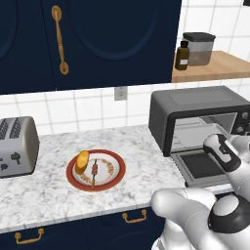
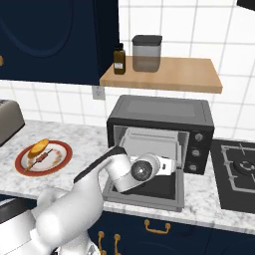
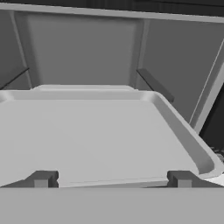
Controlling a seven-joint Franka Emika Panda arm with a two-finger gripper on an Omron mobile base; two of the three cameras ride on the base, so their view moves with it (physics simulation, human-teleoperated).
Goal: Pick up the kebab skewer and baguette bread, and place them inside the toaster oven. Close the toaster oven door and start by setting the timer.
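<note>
While the toaster oven door (image 2: 149, 191) lies dropped open, the gripper (image 3: 111, 178) faces the pale tray (image 3: 87, 135) inside the toaster oven (image 1: 200, 117), fingers spread wide, holding nothing. The kebab skewer (image 1: 94, 171) and the baguette bread (image 1: 82, 161) rest on the red-rimmed plate (image 1: 73, 179), at nine o'clock from the oven.

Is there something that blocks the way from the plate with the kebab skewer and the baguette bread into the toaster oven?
Nothing visible does. The toaster oven door is folded down, so the toaster oven stands open. The kebab skewer and baguette bread lie on the plate to its left, with bare counter between. The gripper is at the oven's grey tray.
</note>
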